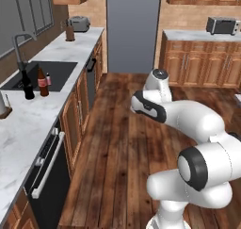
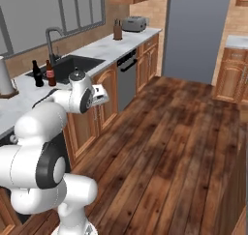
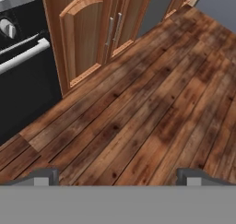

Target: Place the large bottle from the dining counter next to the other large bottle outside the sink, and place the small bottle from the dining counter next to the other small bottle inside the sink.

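The gripper [image 3: 118,177], fingers spread and holding nothing, points down at the wooden floor [image 3: 152,103], while the large bottle [image 1: 43,82] apparently (it is small here) stands upright beside the other large bottle [image 1: 27,84], well off toward the sink [image 1: 59,72].

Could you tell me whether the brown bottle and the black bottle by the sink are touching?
Apart: the left base view shows a strip of sink between the brown bottle and the black bottle.

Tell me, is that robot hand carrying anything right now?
Nothing. The gripper is open, its fingertips wide apart with just wooden floor between them.
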Tool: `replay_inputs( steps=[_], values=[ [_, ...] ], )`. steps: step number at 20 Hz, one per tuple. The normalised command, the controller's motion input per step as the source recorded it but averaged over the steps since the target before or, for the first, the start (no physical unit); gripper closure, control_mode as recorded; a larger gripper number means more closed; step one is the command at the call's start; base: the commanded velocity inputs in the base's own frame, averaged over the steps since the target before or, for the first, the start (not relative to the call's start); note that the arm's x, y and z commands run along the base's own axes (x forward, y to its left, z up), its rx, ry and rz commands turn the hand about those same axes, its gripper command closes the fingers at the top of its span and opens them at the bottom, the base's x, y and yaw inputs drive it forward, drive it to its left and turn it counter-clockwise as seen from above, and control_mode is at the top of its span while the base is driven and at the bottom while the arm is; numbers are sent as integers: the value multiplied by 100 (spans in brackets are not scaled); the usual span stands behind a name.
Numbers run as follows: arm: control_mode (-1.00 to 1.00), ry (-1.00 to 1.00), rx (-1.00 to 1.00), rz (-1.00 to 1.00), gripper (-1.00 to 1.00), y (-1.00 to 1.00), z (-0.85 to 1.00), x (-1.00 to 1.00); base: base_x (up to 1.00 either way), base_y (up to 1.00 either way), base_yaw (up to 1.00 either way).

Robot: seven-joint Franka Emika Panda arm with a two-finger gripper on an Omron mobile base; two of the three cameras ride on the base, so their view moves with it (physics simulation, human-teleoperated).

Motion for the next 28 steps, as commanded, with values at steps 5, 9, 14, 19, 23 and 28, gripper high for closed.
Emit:
replay_inputs(
  steps=[5,9,14,19,23,28],
  values=[
    [100,0,0,0,-100,0,0,0,-36,-50,-4],
    [100,0,0,0,-100,0,0,0,-53,-36,-18],
    [100,0,0,0,-100,0,0,0,-71,-21,-22],
    [100,0,0,0,-100,0,0,0,-80,-9,-27],
    [100,0,0,0,-100,0,0,0,-35,-29,-18],
    [100,0,0,0,-100,0,0,0,-3,-64,-3]
  ],
)
